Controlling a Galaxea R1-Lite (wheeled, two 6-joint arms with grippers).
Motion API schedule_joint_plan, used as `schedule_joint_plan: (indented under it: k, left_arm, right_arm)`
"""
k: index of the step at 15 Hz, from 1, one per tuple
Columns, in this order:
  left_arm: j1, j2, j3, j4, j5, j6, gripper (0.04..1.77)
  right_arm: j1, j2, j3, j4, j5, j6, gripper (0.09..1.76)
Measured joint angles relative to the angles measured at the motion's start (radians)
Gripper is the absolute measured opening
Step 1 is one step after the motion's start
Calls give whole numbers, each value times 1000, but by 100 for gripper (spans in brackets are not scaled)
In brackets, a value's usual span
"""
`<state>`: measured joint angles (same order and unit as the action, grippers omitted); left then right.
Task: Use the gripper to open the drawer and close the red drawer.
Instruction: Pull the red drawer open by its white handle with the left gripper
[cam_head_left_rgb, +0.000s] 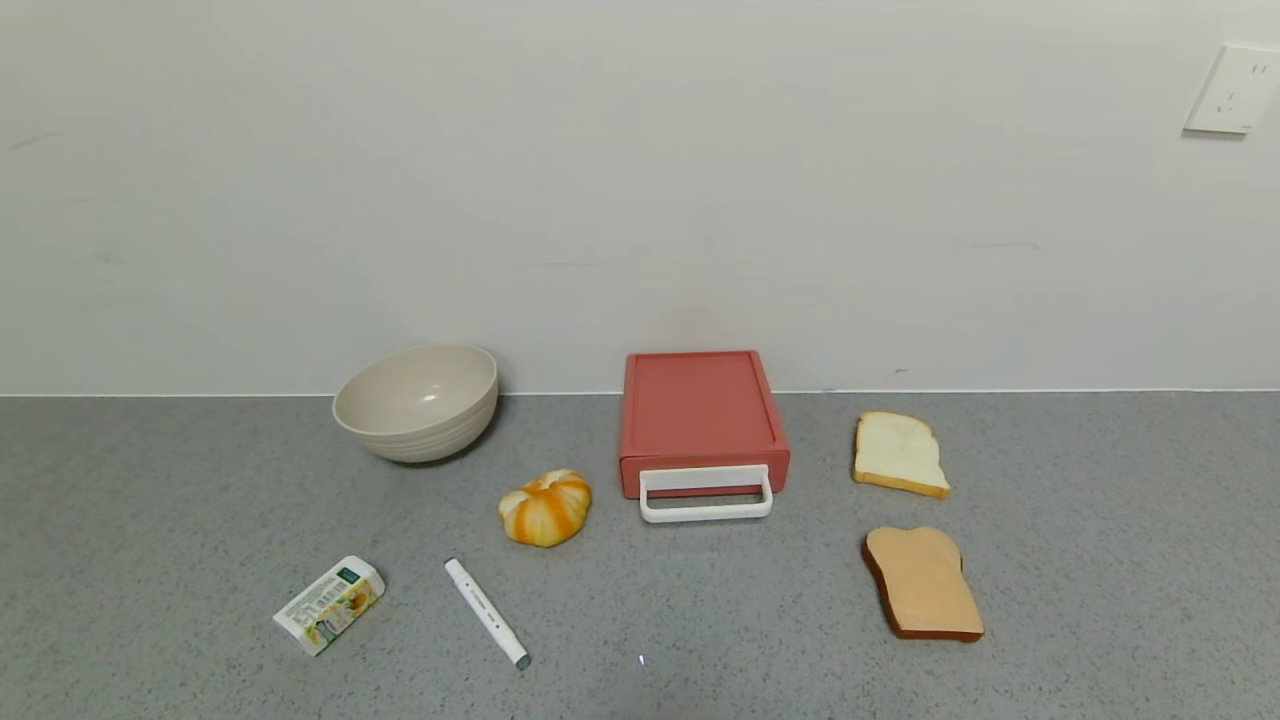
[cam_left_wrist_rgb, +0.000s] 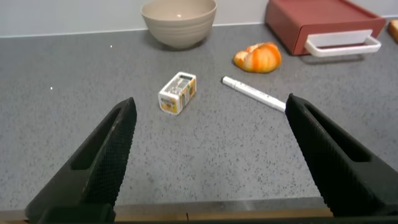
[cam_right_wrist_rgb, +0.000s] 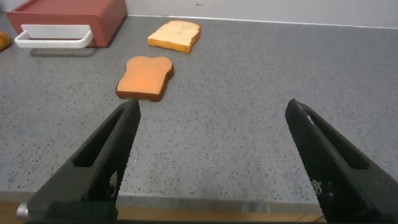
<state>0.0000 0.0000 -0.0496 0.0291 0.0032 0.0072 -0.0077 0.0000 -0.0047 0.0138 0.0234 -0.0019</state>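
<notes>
The red drawer (cam_head_left_rgb: 702, 415) is a flat salmon-red box standing against the back wall, shut, with its white loop handle (cam_head_left_rgb: 706, 494) facing me. It also shows in the left wrist view (cam_left_wrist_rgb: 323, 26) and the right wrist view (cam_right_wrist_rgb: 68, 15). Neither arm shows in the head view. My left gripper (cam_left_wrist_rgb: 211, 109) is open and empty, well above the front edge of the counter, well short of the drawer. My right gripper (cam_right_wrist_rgb: 211, 109) is open and empty too, near the front edge, with the drawer far off.
A beige bowl (cam_head_left_rgb: 417, 401), an orange-white pumpkin bun (cam_head_left_rgb: 546, 507), a white marker (cam_head_left_rgb: 486, 612) and a small carton (cam_head_left_rgb: 329, 604) lie left of the drawer. A white bread slice (cam_head_left_rgb: 898, 453) and a brown toast slice (cam_head_left_rgb: 922, 583) lie to its right.
</notes>
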Motion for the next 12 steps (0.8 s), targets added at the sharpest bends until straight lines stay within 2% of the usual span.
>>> schedule_joint_plan:
  k: [3,6,12]
  left_arm:
    - [0,29,-116,66,-5,1,173]
    - [-15,158,-260,84,-5,8,173]
    - [-157,541,-541,117,-5,77,173]
  right_arm:
    - [0,0,0,0,0,0,171]
    - [0,0,0,0,-1,0,171]
    - [0,0,0,1,-1,1,171]
